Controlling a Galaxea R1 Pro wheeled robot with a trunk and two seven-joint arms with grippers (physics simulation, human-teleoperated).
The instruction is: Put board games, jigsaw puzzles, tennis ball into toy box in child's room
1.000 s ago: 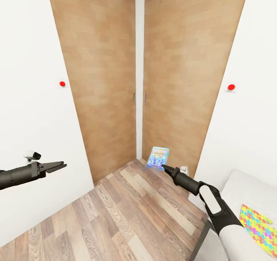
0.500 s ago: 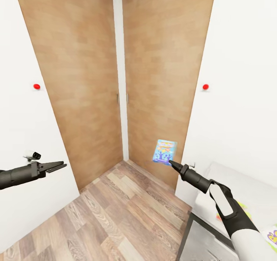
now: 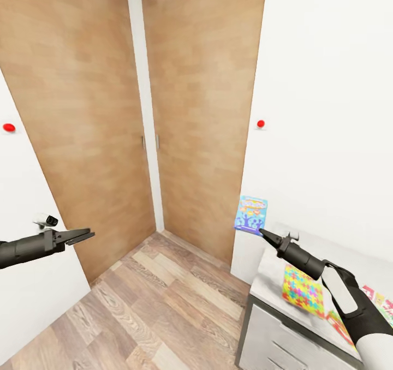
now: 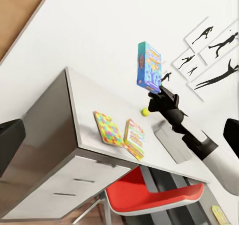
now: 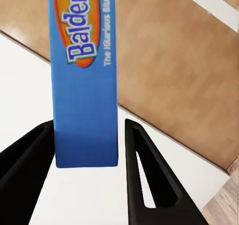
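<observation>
Head view: the right tool grips a blue board game upright in the air above the near end of the desk, where a colourful puzzle lies. The left tool hangs empty, fingers wide apart.

Left wrist view: a tennis ball sits on the desk behind two flat boxes.

Right wrist view: both fingers clamp the box.

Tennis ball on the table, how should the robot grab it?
Probably across its middle, coming straight down from above. The tennis ball is round, so any two opposite sides work, and it sits on bare table with room for fingers. The left gripper holds nothing; the right gripper holds the board game.
</observation>
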